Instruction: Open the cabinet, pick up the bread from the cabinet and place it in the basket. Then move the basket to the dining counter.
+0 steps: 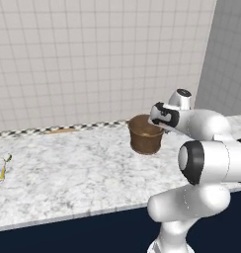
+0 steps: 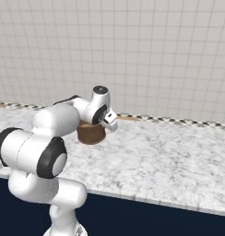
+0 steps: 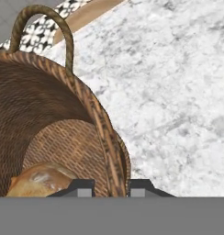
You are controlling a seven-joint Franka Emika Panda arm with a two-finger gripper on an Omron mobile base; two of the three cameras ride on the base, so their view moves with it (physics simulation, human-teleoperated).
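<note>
The round brown wicker basket stands on the dining counter, a white-grey marbled top with a dark navy front. My gripper is shut on the basket's rim, one fingertip inside the wall and one outside. In the base views the gripper sits over the rim on the basket's right side. The tan-brown bread lies on the bottom of the basket. A looped handle rises from the far rim. The cabinet is out of view.
A grey tiled wall backs the counter, with a black-and-white patterned strip along its foot. A flat wooden board lies at the back. A small yellow thing sits at the far left. Bare marble spreads right of the basket.
</note>
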